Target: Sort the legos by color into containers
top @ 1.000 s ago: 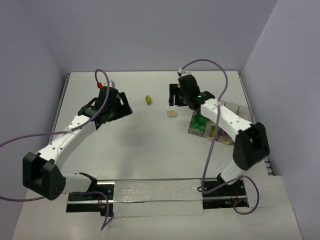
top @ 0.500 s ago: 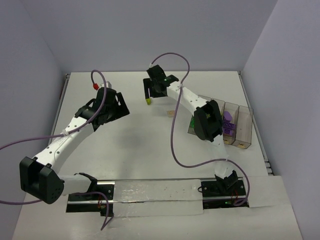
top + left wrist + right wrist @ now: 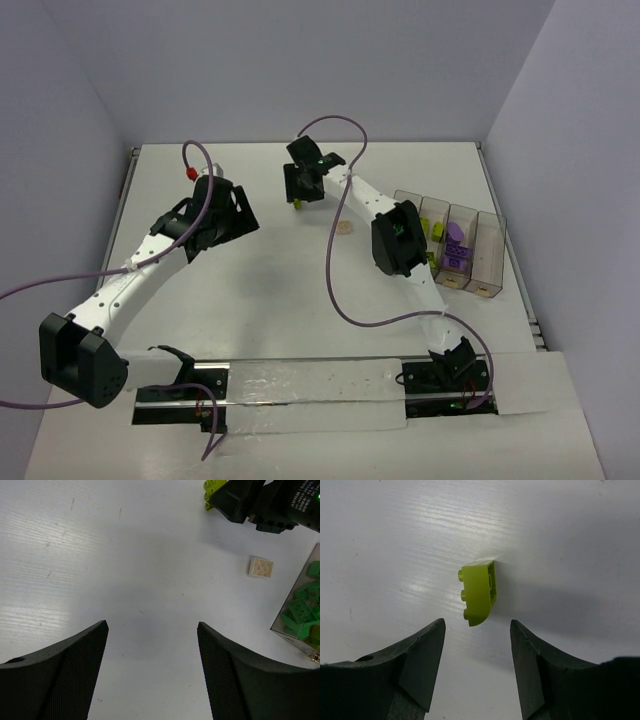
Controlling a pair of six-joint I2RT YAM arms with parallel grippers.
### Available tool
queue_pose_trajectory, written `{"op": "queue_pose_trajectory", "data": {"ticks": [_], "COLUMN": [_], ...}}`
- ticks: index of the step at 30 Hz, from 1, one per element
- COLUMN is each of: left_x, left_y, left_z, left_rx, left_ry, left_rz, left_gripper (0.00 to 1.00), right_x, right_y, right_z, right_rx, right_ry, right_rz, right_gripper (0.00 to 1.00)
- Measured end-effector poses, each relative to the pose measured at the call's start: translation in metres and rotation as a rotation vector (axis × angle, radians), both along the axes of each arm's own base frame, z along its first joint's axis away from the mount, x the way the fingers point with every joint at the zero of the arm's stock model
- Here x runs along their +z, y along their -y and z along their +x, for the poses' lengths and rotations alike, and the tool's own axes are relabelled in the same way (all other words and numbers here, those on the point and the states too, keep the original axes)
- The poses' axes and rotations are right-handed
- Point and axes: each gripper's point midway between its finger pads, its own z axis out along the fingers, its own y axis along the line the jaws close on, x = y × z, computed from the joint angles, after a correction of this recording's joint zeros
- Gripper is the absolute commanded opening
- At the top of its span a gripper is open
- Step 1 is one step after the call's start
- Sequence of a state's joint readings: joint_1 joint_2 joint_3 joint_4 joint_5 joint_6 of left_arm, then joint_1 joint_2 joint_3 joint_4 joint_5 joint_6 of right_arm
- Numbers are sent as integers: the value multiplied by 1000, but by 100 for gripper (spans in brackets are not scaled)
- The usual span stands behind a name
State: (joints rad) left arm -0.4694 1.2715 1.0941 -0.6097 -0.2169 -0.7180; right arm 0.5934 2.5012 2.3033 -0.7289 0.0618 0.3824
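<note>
A yellow-green lego [image 3: 479, 592] lies on its side on the white table, just beyond my right gripper's [image 3: 477, 625] fingertips. That gripper is open, with nothing between the jaws. From above, the right gripper [image 3: 298, 190] hangs over this brick [image 3: 297, 204] at the far centre. A tan lego [image 3: 345, 227] lies a little to the right. The containers [image 3: 490, 255] stand at the right, holding dark green legos [image 3: 302, 615], yellow-green ones [image 3: 432, 230] and purple ones [image 3: 455, 240]. My left gripper [image 3: 152, 625] is open and empty over bare table, left of centre [image 3: 243, 213].
The right arm's forearm stretches from the bins toward the far centre, covering part of the leftmost bin. Purple cables loop above both arms. Grey walls enclose the table at the back and on both sides.
The right arm has swung from the bins out to the far centre, over the yellow-green lego, and its jaws have narrowed a little. The left arm has hardly moved.
</note>
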Motion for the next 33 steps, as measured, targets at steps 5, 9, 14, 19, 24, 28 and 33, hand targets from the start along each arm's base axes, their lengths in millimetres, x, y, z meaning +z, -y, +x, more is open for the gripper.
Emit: {"op": "queue_pose_trajectory", "data": {"ticks": [5,9,14,19,24,28,33], "left_x": [-2,-2,-1,3,7,6,6], "left_y": [0,-1,-2,-3,-4,-5,-6], "left_z": [-1,-2,-3,-7,-8,-10,-11], "left_rx": [0,0,-1,0,0,0,0], "left_ry": [-3,-4,2,14,25,24,25], "left_rz": [2,2,0,-6,-12,-12,-13], "left_gripper": [79,79,79,79,79,79,79], "right_x": [-9,-9,-2,-1,-2,-4,-6], "right_y": [-3,-5,-9,-10,-9,-9,-9], "right_z": [0,0,6,8,8,9,11], "right_rx": [-10,-13,-21,-22,-25,-28,-30], "right_ry": [-20,-24,-4,3,3,4,5], "right_rz": [13,21,42,46,41,36,34], "right_gripper": [52,47,36,46,54,53,51]}}
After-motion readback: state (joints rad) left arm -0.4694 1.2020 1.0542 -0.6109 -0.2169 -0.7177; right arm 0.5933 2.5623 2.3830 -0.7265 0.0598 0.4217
